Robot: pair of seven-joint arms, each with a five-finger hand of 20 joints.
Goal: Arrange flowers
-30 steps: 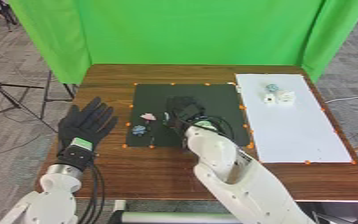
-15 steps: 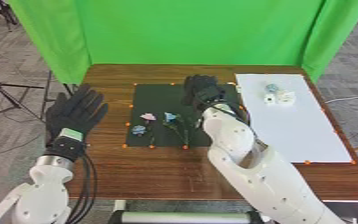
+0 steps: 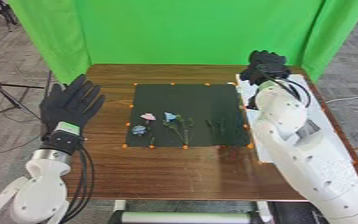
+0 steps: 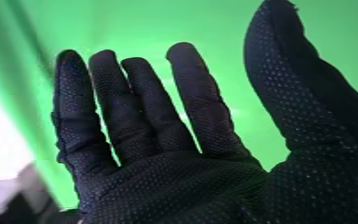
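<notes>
Several flowers (image 3: 170,116) lie on the mat (image 3: 185,96) nearer the desk's (image 3: 158,172) left edge, heads facing the far edge (likely for neat display). The right hand (image 3: 266,61), near the far right corner, and left hand (image 3: 67,108) have fingers apart, empty.

The right hand (image 3: 267,61) has left the black mat (image 3: 191,95) and swung outward to the far end of the white board (image 3: 326,131). Its arm (image 3: 286,127) now crosses that board, covering the spot where small pale things showed. With the arm off the mat, dark green stems (image 3: 215,125) there have come into sight, and the blue flower (image 3: 170,116) lies uncovered. The left hand (image 3: 71,104) has risen a little.
</notes>
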